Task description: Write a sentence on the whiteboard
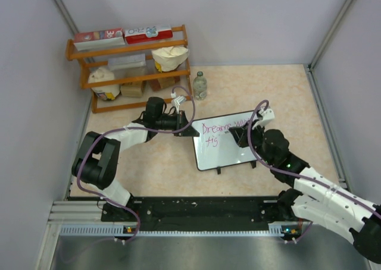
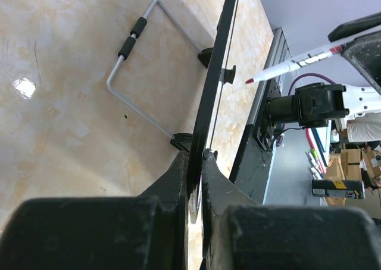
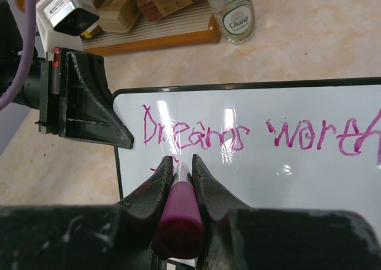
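L arm: elbow folded out at far left, forearm runs right; left gripper (image 1: 183, 131) pinched tight on left edge of the small glossy white whiteboard w/ thin black frame (image 1: 235, 151).
R arm: stretched diag. from near-right corner over board's right half; right gripper (image 3: 181, 163) clamped on magenta-capped white marker pen (image 3: 178, 225), tip toward board face; contact can't tell.
Board: mid beige marbled tabletop (image 1: 268, 91), grey wire stand (image 2: 127, 74) behind it.
Writing: pink-magenta handwritten sentence (image 3: 250, 136), "Dreams worth" on top line, a few letters below.
Rack: orange wooden shelf rack (image 1: 128, 51) far left; top tier two flat red-white boxes, lower tiers clear tub, two white bags, brown packs.
Bottle: clear plastic bottle (image 1: 200, 85) upright just right of rack; fill level can't tell.
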Robot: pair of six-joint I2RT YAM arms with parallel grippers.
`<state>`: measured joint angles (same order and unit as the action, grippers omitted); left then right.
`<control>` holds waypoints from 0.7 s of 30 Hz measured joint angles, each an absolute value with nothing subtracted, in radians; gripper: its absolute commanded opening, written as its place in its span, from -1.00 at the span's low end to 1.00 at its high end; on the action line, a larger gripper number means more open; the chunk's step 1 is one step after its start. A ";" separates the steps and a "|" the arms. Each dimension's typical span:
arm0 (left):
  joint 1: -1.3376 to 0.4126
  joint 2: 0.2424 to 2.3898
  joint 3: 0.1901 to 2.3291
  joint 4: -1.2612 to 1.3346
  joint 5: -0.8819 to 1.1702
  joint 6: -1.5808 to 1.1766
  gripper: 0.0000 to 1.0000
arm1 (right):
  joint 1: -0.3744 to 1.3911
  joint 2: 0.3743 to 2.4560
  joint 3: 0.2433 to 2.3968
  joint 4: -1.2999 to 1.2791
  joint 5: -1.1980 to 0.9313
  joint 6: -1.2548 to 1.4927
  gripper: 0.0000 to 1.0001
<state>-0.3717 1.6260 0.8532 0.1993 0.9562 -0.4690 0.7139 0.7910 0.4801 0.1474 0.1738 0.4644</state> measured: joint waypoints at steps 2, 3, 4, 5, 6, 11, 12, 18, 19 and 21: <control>-0.372 1.626 0.853 0.200 0.956 -0.469 -1.00 | 0.710 0.799 0.491 0.144 0.190 0.455 -1.00; -0.372 1.626 0.853 0.199 0.956 -0.469 -1.00 | 0.708 0.807 0.496 0.145 0.198 0.451 -1.00; -0.372 1.626 0.853 0.199 0.956 -0.469 -1.00 | 0.708 0.814 0.500 0.142 0.205 0.447 -1.00; -0.372 1.626 0.853 0.200 0.956 -0.469 -1.00 | 0.708 0.821 0.501 0.144 0.210 0.445 -1.00; -0.372 1.626 0.853 0.200 0.957 -0.469 -1.00 | 0.708 0.831 0.505 0.142 0.215 0.442 -1.00; -0.372 1.626 0.853 0.200 0.956 -0.469 -1.00 | 0.704 0.877 0.514 0.149 0.223 0.433 -1.00; -0.372 1.626 0.853 0.200 0.956 -0.469 -1.00 | 0.704 0.883 0.515 0.149 0.223 0.430 -1.00; -0.372 1.626 0.853 0.199 0.956 -0.469 -1.00 | 0.704 0.892 0.519 0.158 0.224 0.430 -1.00; -0.372 1.626 0.853 0.199 0.956 -0.469 -1.00 | 0.704 0.892 0.519 0.159 0.225 0.430 -1.00; -0.372 1.626 0.853 0.199 0.956 -0.469 -1.00 | 0.704 0.892 0.519 0.160 0.227 0.430 -1.00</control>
<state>-0.3717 1.6260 0.8532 0.1993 0.9558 -0.4694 0.7036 0.8917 0.5186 0.1600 0.2272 0.4301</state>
